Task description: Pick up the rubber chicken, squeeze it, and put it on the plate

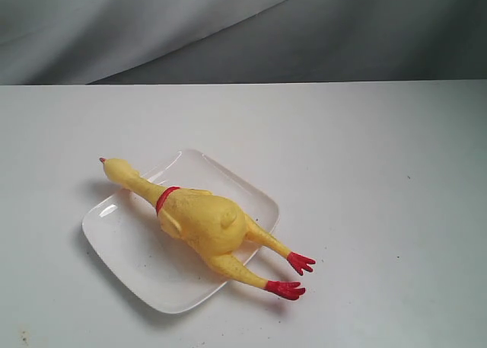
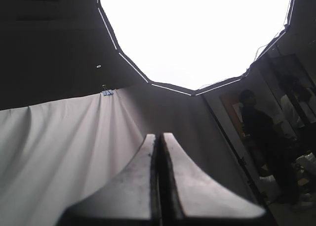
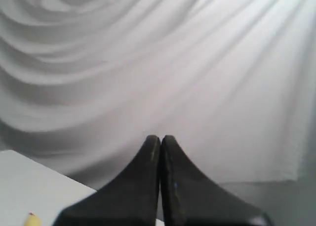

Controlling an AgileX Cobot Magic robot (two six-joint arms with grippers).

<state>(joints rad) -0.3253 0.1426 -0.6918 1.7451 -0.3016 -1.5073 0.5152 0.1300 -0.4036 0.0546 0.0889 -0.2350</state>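
Observation:
The yellow rubber chicken (image 1: 199,220) lies diagonally across the white plate (image 1: 122,237) in the exterior view. Its head hangs past the plate's far left edge and its red feet stick out past the near right edge onto the table. Neither arm shows in the exterior view. My left gripper (image 2: 159,135) is shut with nothing in it and points up at the ceiling and the curtain. My right gripper (image 3: 160,137) is shut and empty too, facing the grey curtain; a small bit of the chicken's head (image 3: 32,220) shows at that view's lower edge.
The white table (image 1: 365,173) stretches around the plate on all sides. A grey draped curtain (image 1: 228,28) hangs behind the table's far edge. People stand beside the curtain (image 2: 261,137) in the left wrist view.

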